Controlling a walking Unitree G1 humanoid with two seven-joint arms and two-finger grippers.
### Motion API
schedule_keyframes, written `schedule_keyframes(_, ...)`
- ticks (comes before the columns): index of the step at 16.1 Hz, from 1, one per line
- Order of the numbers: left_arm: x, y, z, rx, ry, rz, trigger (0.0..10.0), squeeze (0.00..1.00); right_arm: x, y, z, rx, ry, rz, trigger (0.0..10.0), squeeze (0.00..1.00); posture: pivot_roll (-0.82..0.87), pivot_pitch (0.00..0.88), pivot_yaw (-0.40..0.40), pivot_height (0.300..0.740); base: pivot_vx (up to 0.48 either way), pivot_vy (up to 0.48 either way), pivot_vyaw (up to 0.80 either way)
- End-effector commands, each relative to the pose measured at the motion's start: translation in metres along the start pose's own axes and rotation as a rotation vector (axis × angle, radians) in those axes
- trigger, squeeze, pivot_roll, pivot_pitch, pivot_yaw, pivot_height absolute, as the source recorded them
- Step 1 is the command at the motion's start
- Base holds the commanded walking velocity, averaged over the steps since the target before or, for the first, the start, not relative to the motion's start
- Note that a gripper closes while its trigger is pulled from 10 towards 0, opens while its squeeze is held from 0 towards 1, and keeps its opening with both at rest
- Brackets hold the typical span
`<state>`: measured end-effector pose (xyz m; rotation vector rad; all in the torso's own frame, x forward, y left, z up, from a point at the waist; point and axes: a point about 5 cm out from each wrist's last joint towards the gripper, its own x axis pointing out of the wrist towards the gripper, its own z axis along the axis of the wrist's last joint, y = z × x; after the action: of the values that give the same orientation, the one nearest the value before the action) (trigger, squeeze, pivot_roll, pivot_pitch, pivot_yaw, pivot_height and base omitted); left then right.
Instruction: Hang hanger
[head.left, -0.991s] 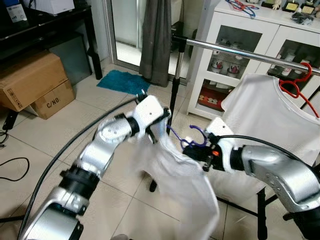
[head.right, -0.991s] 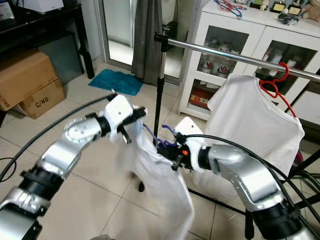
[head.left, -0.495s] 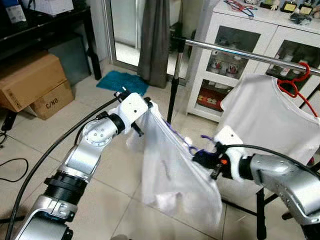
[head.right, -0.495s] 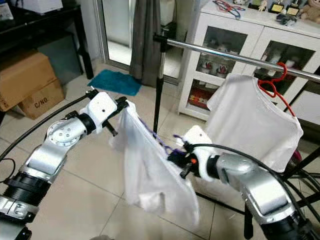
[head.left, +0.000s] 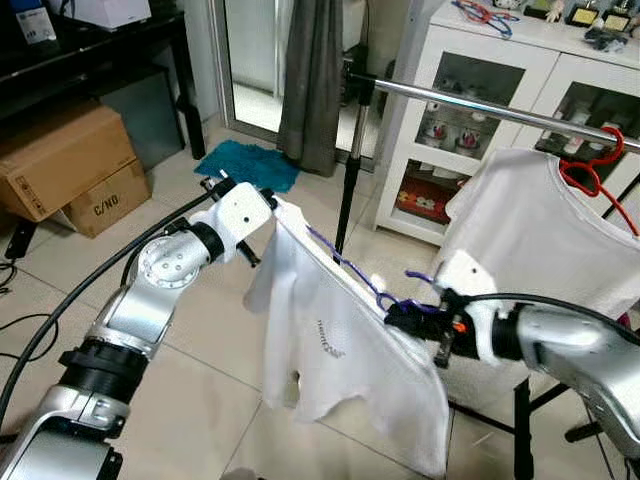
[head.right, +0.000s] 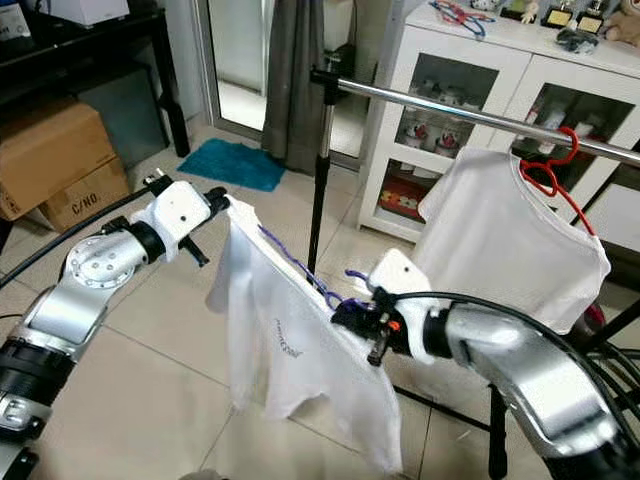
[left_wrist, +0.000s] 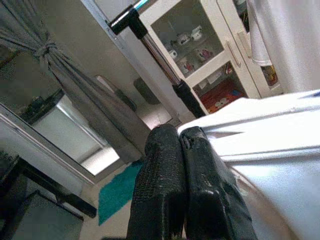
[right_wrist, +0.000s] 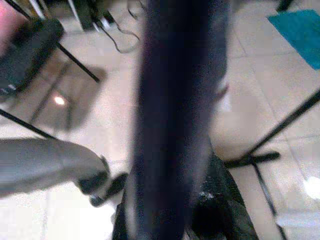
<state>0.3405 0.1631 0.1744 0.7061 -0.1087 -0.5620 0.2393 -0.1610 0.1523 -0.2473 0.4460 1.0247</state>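
A purple hanger (head.left: 342, 264) carries a white T-shirt (head.left: 340, 345) with a small print, stretched between my two grippers above the tiled floor. My left gripper (head.left: 267, 206) is shut on the shirt's shoulder at the hanger's far end; in the left wrist view its fingers (left_wrist: 170, 165) press together beside the white cloth (left_wrist: 260, 125). My right gripper (head.left: 398, 314) is shut on the hanger near its hook (head.left: 420, 279); the purple bar (right_wrist: 172, 100) crosses the right wrist view, blurred. The silver clothes rail (head.left: 480, 105) runs above and behind, well above the hanger.
A second white shirt (head.left: 540, 230) hangs on a red hanger (head.left: 590, 165) at the rail's right. The rail's black post (head.left: 350, 170) stands behind the held shirt. A white glass-door cabinet (head.left: 470, 70), grey curtain (head.left: 310, 80), teal mat (head.left: 245, 163) and cardboard boxes (head.left: 65, 165) surround the area.
My left gripper has swung out to the left, pulling the shirt from a bunched heap into a spread sheet. The right gripper has shifted slightly right with the hanger.
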Motion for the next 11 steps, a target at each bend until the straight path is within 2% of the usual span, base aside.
schedule_keyframes(1, -0.012, 0.045, 0.002, -0.009, 0.006, 0.191, 0.0, 0.00, -0.009, -0.004, -0.011, 0.062, 0.051, -0.006, 0.0, 0.00, -0.01, 0.000, -0.063, 0.740, 0.000, 0.000, 0.00)
schedule_keyframes(4, 0.008, 0.028, 0.027, -0.026, -0.093, 0.166, 0.0, 0.00, 0.003, -0.003, -0.012, 0.045, 0.105, -0.020, 0.0, 0.00, -0.02, 0.000, -0.064, 0.740, 0.000, 0.000, 0.00)
schedule_keyframes(5, 0.018, 0.016, 0.038, -0.039, -0.135, 0.113, 0.0, 0.00, 0.009, -0.007, -0.011, 0.074, 0.081, -0.065, 0.0, 0.00, -0.02, 0.000, -0.063, 0.740, 0.000, 0.000, 0.00)
schedule_keyframes(6, 0.022, 0.003, 0.036, -0.053, -0.122, 0.074, 0.0, 0.00, 0.011, -0.006, 0.000, 0.113, -0.013, -0.049, 0.0, 0.00, -0.02, 0.000, -0.054, 0.740, 0.000, 0.000, 0.00)
schedule_keyframes(7, 0.020, 0.003, 0.028, -0.064, -0.089, 0.093, 0.0, 0.00, 0.007, -0.006, 0.007, 0.136, -0.068, -0.034, 0.0, 0.00, -0.03, 0.000, -0.049, 0.740, 0.000, 0.000, 0.00)
schedule_keyframes(8, 0.012, 0.018, 0.014, -0.078, -0.037, 0.170, 0.0, 0.00, -0.001, -0.006, 0.009, 0.128, -0.094, -0.015, 0.0, 0.00, -0.03, 0.000, -0.049, 0.740, 0.000, 0.000, 0.00)
schedule_keyframes(9, -0.004, 0.045, -0.002, -0.069, 0.031, 0.293, 0.0, 0.00, -0.013, -0.004, 0.005, 0.118, -0.094, 0.021, 0.0, 0.00, -0.03, 0.000, -0.049, 0.740, 0.000, 0.000, 0.00)
schedule_keyframes(11, -0.028, 0.080, -0.018, -0.063, 0.103, 0.439, 0.0, 0.00, -0.024, -0.001, -0.003, 0.118, -0.063, 0.058, 0.0, 0.00, -0.02, 0.000, -0.049, 0.740, 0.000, 0.000, 0.00)
